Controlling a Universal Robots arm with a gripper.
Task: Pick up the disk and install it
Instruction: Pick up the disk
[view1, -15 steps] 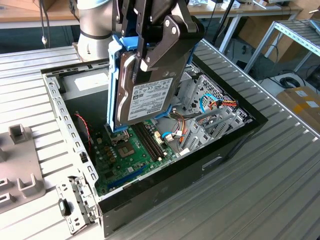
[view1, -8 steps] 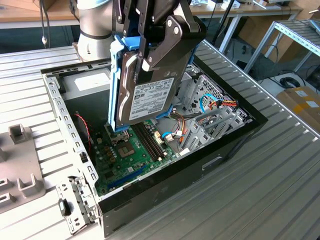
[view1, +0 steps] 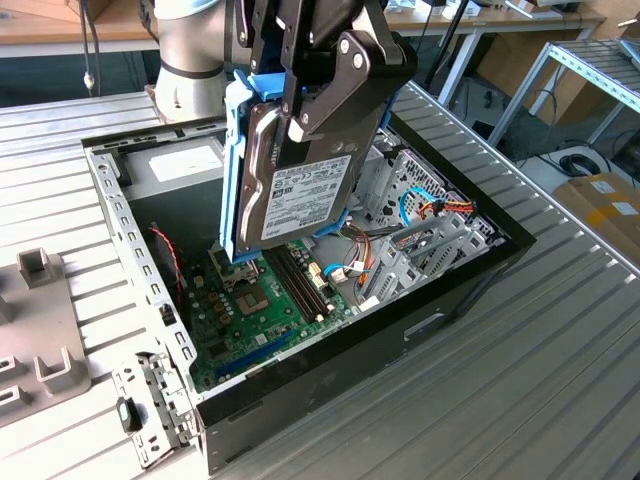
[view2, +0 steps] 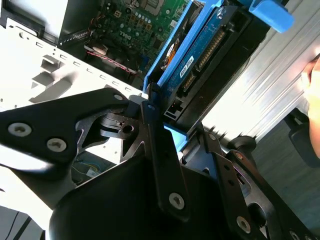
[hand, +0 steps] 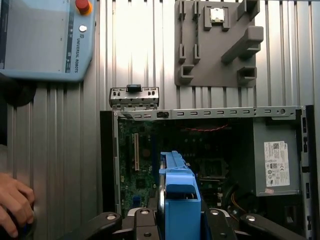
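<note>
The disk, a dark-grey drive with a white label in a light-blue carrier rail, hangs tilted on edge above the open computer case, over its green motherboard. My gripper is shut on the disk's upper end, with black fingers on both flat sides. In the second wrist view the disk shows its connector edge, clamped in the gripper. In the first wrist view the blue carrier stands up between the gripper's links, above the case interior.
A metal drive cage with coloured cables fills the case's side toward the exterior view's right. A grey fixture plate and a small metal bracket lie outside the case. A teach pendant and a person's hand rest on the ribbed table.
</note>
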